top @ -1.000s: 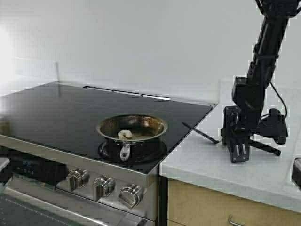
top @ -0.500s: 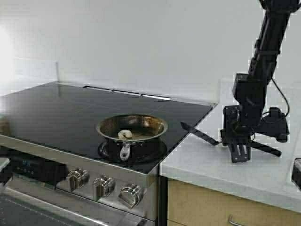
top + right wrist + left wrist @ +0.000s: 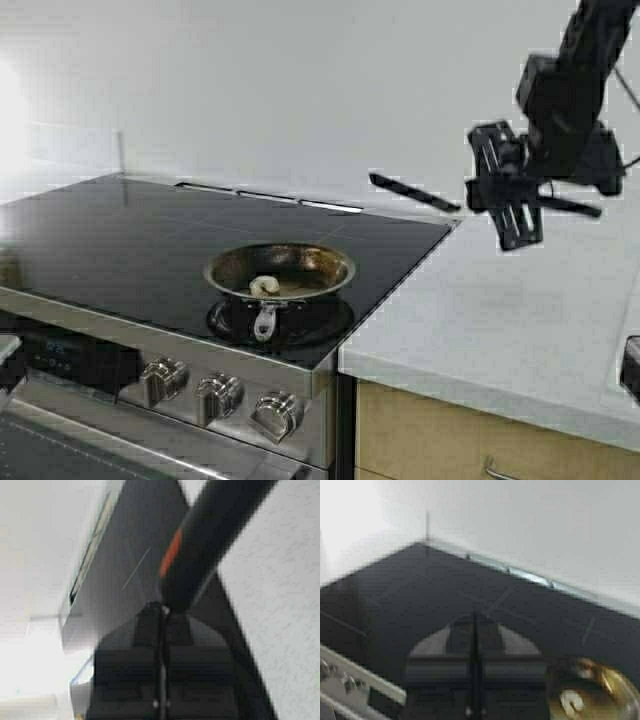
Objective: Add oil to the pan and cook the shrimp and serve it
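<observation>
A black glass stovetop [image 3: 200,240] is seen beside a white table [image 3: 520,320]. The pan [image 3: 281,271] is set on the front burner, handle toward the knobs [image 3: 220,395]. The shrimp [image 3: 264,286] is lying inside the pan, near its front wall. The right tool [image 3: 478,195] is held up above the table, clenched on a black spatula [image 3: 415,192] that juts out over the stovetop's corner. An orange mark on the spatula handle [image 3: 172,555] is shown only in the right wrist view. The left tool [image 3: 474,635] is seen only in the left wrist view, fingers slightly parted, over the stovetop beside the pan [image 3: 600,690].
</observation>
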You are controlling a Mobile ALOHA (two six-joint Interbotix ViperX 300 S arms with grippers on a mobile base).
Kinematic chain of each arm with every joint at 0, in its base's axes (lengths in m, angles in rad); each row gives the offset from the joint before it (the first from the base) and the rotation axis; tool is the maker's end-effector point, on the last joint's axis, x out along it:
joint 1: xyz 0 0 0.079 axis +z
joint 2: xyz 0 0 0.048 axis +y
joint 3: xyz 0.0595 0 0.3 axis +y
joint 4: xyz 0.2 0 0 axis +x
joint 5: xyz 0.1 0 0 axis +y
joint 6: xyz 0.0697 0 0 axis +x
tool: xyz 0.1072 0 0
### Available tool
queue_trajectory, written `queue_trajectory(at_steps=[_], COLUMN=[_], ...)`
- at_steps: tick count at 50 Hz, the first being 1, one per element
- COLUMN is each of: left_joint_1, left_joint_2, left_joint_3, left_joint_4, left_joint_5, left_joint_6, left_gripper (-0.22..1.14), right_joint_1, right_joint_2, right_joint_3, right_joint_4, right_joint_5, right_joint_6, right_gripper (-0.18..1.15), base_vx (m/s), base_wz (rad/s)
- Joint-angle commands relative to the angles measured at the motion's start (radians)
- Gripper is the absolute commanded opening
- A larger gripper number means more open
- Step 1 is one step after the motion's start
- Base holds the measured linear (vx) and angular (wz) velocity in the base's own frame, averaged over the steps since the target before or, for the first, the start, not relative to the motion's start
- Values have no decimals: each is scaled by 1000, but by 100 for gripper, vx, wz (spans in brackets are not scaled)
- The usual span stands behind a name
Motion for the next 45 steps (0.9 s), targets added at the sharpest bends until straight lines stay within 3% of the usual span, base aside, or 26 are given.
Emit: queue_trajectory(at_steps=[1, 4, 6, 12, 26, 45], left_joint_1=[-25, -34, -48, -77, -126, -308], left_joint_2=[67, 115, 147, 259, 393, 816], left_joint_3=[-49, -61, -69, -98, -112, -77], left_joint_4=[0, -2, -2, -2, -104, -144], left_joint_5=[46, 52, 55, 63, 87, -357], left_joint_6=[-2, -3, -3, -9, -69, -107], left_gripper=[78, 106, 112, 98, 101, 101], right_joint_1=[15, 23, 28, 51, 86, 86], right_joint_2=[-110, -135, -155, -198, -244, -250], right_joint_3=[49, 69, 81, 100, 104, 137], right_joint_4=[-8, -6, -6, -8, 0, 11], right_joint_5=[-41, -49, -52, -54, -55, -77], right_joint_6=[-38, -61, -69, -89, -184, -209], right_gripper=[7, 7, 7, 7, 7, 7], base_vx=[0, 0, 0, 0, 0, 0], base_wz=[0, 0, 0, 0, 0, 0])
